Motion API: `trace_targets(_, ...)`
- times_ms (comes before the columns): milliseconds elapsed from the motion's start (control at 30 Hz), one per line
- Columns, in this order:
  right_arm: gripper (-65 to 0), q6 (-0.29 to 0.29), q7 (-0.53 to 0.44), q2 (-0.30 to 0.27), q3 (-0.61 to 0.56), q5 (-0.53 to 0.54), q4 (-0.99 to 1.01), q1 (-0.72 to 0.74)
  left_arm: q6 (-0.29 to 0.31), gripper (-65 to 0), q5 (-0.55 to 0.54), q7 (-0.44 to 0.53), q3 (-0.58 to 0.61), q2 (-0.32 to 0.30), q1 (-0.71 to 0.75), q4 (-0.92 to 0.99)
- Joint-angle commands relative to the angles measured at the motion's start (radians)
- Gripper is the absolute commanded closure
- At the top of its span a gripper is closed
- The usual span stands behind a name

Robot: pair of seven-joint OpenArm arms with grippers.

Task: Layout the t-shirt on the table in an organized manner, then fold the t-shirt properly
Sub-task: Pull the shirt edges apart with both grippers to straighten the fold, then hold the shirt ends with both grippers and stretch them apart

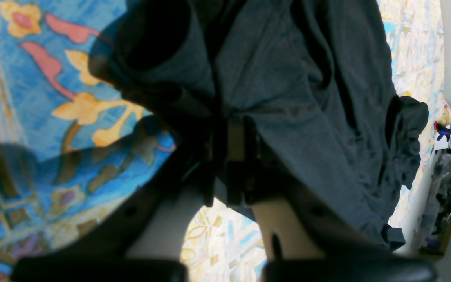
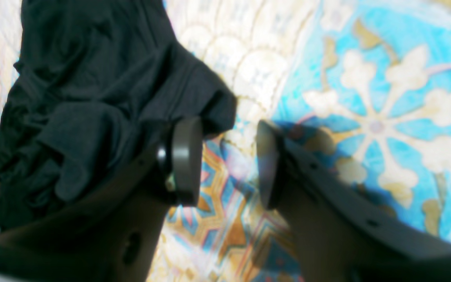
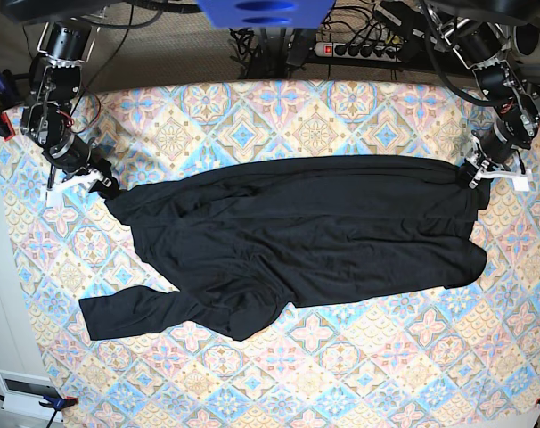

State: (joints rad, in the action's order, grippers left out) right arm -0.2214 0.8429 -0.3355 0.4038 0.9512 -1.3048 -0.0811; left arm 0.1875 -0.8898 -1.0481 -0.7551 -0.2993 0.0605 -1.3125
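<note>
Right gripper (image 2: 227, 162) jaws are partly open with nothing between them, just beside the t-shirt (image 3: 297, 236) corner. My left gripper (image 1: 229, 156) is pinched shut on its other end. Shirt's stretched across the table (image 3: 341, 374), but one sleeve is bunched below it. No folds yet, I'd say. Power strip (image 3: 364, 49) sits beyond the table's left edge.

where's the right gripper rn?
Base view, left side: the right gripper sits open at the t-shirt's left corner, above the table. Right wrist view shows nothing between its fingers.
</note>
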Motion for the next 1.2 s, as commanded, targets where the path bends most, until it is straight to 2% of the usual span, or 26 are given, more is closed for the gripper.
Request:
trace_targets(0,-22.7,-0.003,-0.004,0.0,0.004,0.009,-0.005,0.028,0.008,0.0,-0.016,0.009,-0.002,-0.019,-0.009,-0.019)
trace_targets(600,-22.3,-0.003,-0.01,0.014,-0.082,0.005,0.041,0.125,0.008,0.0,-0.016,0.007,-0.002,-0.021,0.012,-0.019)
trace_targets(700,-17.2,-0.003,-0.004,0.014,-0.076,0.005,0.037,0.125,0.008,0.0,-0.016,0.007,-0.002,-0.024,0.012,-0.019)
trace_targets(867,0.0,-0.003,-0.004,0.014,-0.07,0.009,0.029,0.117,0.008,0.0,-0.022,0.007,-0.002,-0.024,0.037,-0.019)
trace_targets(1167,-0.2,-0.003,-0.001,0.013,0.043,0.009,-0.157,-0.052,0.01,0.0,-0.056,0.009,-0.004,-0.053,0.089,-0.045)
